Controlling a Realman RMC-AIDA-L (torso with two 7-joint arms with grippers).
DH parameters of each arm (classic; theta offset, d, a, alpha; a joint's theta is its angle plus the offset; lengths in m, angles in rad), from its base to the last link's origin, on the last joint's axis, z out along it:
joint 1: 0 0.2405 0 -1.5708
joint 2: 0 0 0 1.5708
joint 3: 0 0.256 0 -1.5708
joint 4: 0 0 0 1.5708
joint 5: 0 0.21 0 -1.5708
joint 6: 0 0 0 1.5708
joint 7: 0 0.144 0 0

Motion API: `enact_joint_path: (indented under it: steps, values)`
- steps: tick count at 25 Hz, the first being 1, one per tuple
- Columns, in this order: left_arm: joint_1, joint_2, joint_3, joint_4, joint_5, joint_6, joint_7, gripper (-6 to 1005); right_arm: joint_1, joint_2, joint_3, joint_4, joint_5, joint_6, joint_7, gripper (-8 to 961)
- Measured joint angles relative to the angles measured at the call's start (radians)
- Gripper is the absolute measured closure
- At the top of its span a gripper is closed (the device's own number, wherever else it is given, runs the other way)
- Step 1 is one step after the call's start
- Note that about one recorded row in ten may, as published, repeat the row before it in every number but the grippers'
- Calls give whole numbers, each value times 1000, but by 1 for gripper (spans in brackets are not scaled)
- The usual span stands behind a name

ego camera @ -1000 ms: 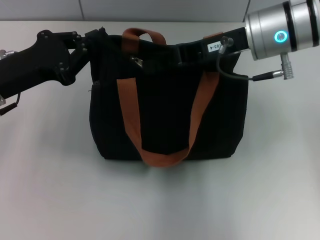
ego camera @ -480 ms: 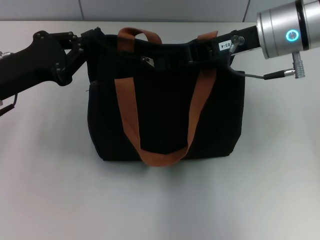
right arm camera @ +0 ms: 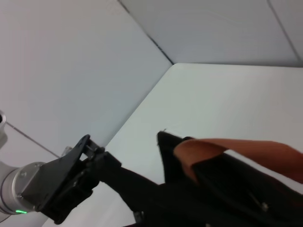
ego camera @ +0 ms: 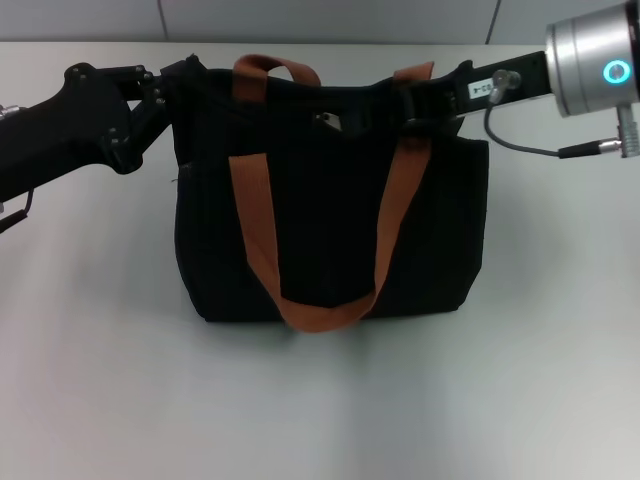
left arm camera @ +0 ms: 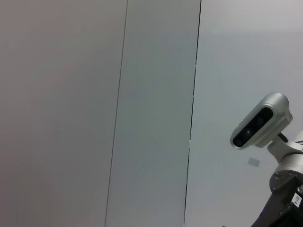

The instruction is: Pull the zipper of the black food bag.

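The left gripper sits at the left top corner of the black food bag, seemingly pinching the fabric there; its jaws are hidden, so I cannot tell. It should brace that corner firmly. The zipper lies on the bag's top edge between the orange handles. At the bag's right top edge, the right gripper, jaws unseen, should draw straight along the track, level, without lifting.
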State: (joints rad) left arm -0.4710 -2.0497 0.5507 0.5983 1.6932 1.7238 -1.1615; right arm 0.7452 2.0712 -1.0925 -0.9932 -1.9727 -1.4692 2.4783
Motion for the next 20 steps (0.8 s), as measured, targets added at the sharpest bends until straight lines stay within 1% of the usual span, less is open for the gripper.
enact_joint_path:
  steps: [5, 10, 12, 20]
  values:
    - [3, 1, 0, 0, 0, 0, 2, 967, -28, -5, 26, -23, -15, -8, 6, 953]
    - [3, 2, 0, 0, 0, -3, 2, 967, -54, -5, 92, -47, -52, -33, 7, 953]
    - [3, 2, 0, 0, 0, -5, 2, 967, -75, -5, 123, -71, -64, -46, 7, 953]
    - [3, 2, 0, 0, 0, -8, 3, 967, -117, -3, 174, -109, -69, -77, 2, 953]
